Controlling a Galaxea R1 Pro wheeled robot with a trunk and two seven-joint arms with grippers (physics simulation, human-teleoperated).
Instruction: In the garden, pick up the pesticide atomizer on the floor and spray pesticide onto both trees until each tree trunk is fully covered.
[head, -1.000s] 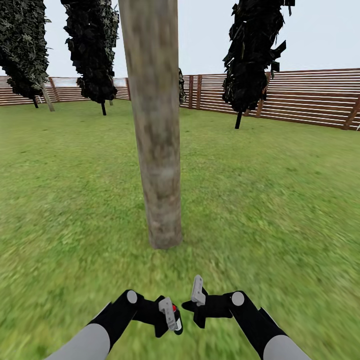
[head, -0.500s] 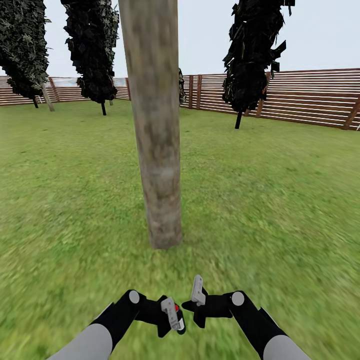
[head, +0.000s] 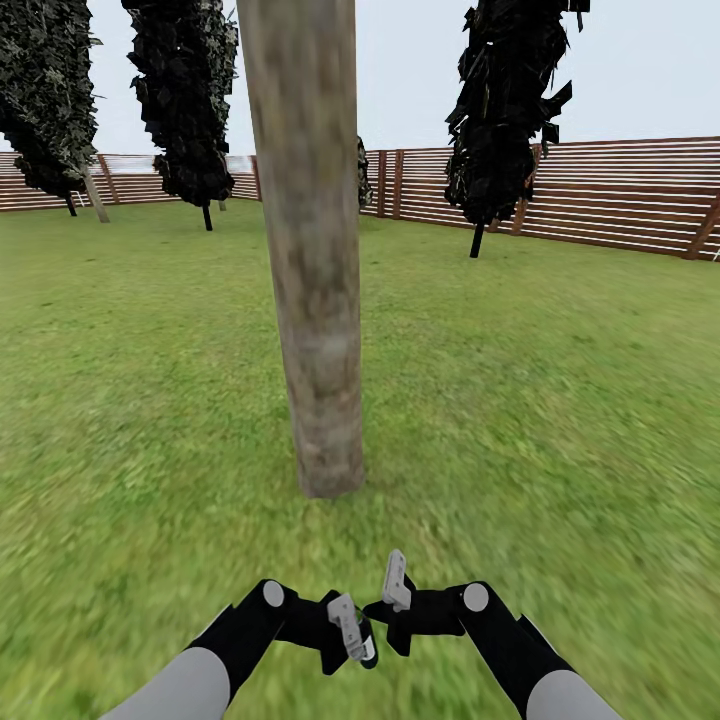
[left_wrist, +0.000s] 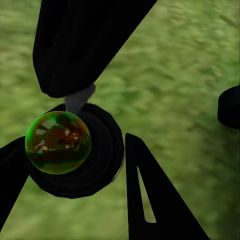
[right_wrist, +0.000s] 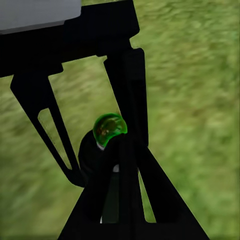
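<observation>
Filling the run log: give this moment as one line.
place: lawn, facing tree trunk | left tool: shut on atomizer | right tool: shut beside it | spray: none seen

This is an outdoor garden: a wide lawn of blurry green grass (head: 560, 400) runs back to a brown horizontal-slat wooden fence (head: 610, 195). A thick, smooth grey-beige tree trunk (head: 312, 300) rises from the grass, dark column-shaped leafy trees (head: 505, 110) stand near the fence, and pale sky lies above.
</observation>
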